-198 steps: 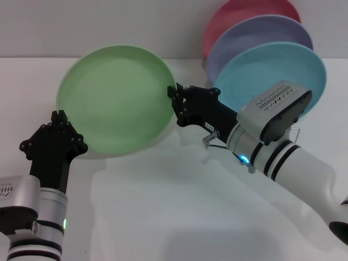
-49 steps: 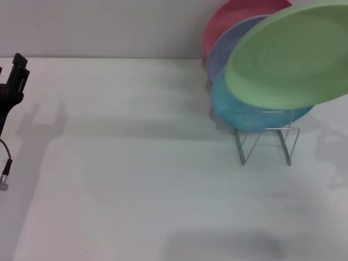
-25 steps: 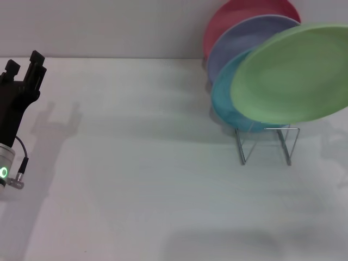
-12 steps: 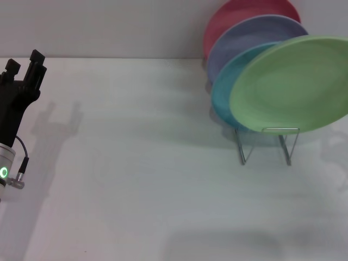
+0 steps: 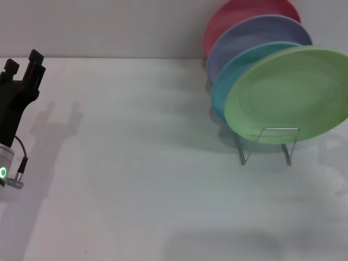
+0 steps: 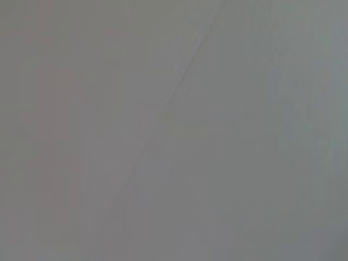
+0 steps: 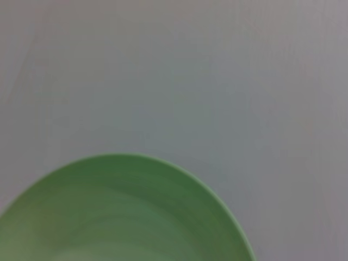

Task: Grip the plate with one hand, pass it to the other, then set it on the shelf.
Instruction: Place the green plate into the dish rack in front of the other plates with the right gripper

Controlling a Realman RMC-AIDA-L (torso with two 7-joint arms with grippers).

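Observation:
The pale-green plate (image 5: 288,95) is tilted in front of the sky-blue plate (image 5: 227,87), at the front of the silver wire shelf (image 5: 269,145). Its lower edge is behind the front wire loop; I cannot tell whether it rests there. Its right edge runs out of the head view. The plate also fills the lower part of the right wrist view (image 7: 119,217). My right gripper is out of view. My left gripper (image 5: 24,61) is open and empty, raised at the far left of the table, far from the plate.
A lavender plate (image 5: 247,35) and a red plate (image 5: 239,11) stand in the shelf behind the sky-blue one, near the back wall. The white table (image 5: 136,163) spreads between the left arm and the shelf. The left wrist view shows only a plain grey surface.
The green plate has come down and slightly left, from above the shelf to the front wire loop. The left arm moved up and left earlier and has stayed still since.

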